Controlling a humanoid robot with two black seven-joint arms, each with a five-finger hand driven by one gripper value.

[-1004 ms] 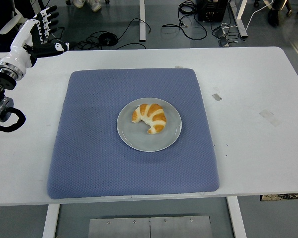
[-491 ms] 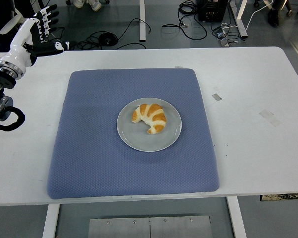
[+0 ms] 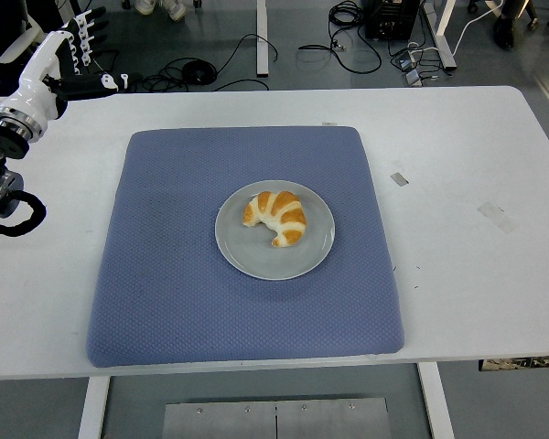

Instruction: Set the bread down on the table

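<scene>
A golden croissant with white icing stripes (image 3: pixel 275 216) lies on a grey round plate (image 3: pixel 247 257) in the middle of a blue-grey mat (image 3: pixel 165 274) on the white table (image 3: pixel 467 274). My left hand (image 3: pixel 78 57) is raised at the far left corner of the table, well away from the plate, fingers spread and holding nothing. The right arm does not show.
Two strips of tape (image 3: pixel 399 178) (image 3: pixel 496 216) lie on the bare table right of the mat. Cables (image 3: pixel 201 71) and table legs lie on the floor beyond the far edge.
My left hand and arm have drifted slightly up and back toward the far left corner. The croissant and plate have not moved.
</scene>
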